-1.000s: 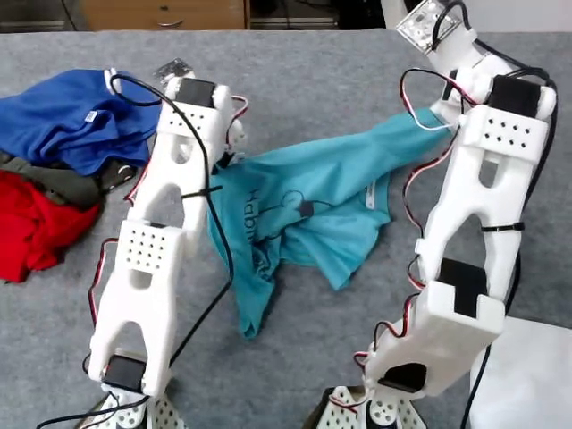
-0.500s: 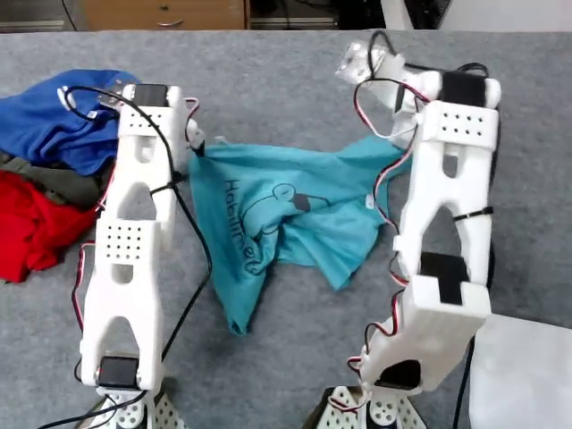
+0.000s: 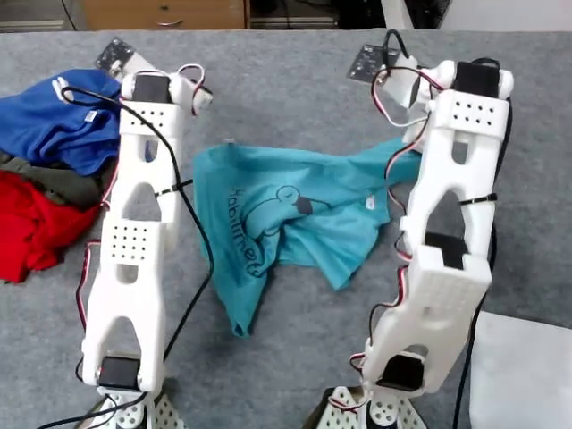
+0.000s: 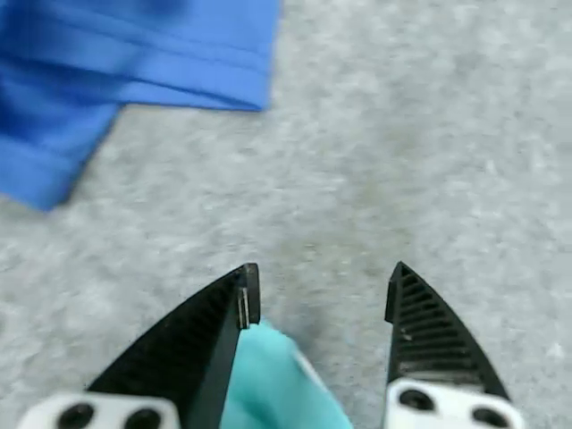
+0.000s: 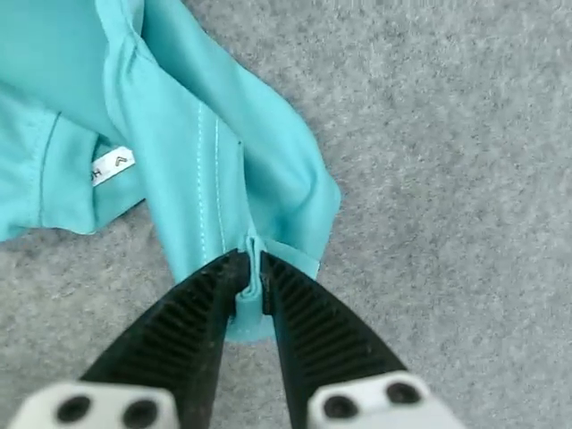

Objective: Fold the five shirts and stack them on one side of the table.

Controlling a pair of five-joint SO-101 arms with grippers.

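The teal shirt [image 3: 286, 210] lies crumpled in the middle of the desk [image 3: 295, 80], between the two arms. It is folded over itself, so the drawing and letters on its front are partly covered. One long bit stretches toward the near edge of the desk.

The right arm [image 3: 447, 232] lies over the shirt's right end and hides that end from above. The right wrist view shows it better. There the right gripper [image 5: 252, 261] is pinching the hem of the teal shirt [image 5: 214, 152], with its fingers pressed tight on a small fold of cloth. A little white label [image 5: 112, 164] shows on the shirt close by.

The left gripper [image 4: 322, 286] is spread wide over the bare grey desk. A corner of teal cloth [image 4: 277, 384] sits right beside one finger. I cannot tell if it touches the finger, and the rest of that corner is cut off at the edge.

The blue shirt [image 3: 63, 121] is bunched up at the far left of the desk. The left arm [image 3: 134, 241] covers part of its edge. A grey-green shirt [image 3: 54, 179] is mostly hidden between the blue one and the red shirt [image 3: 31, 223]. The red one is cut off at the side.

A white thing [image 3: 523, 375] lies at the near right corner. It is cut off too, and I cannot tell what it is.
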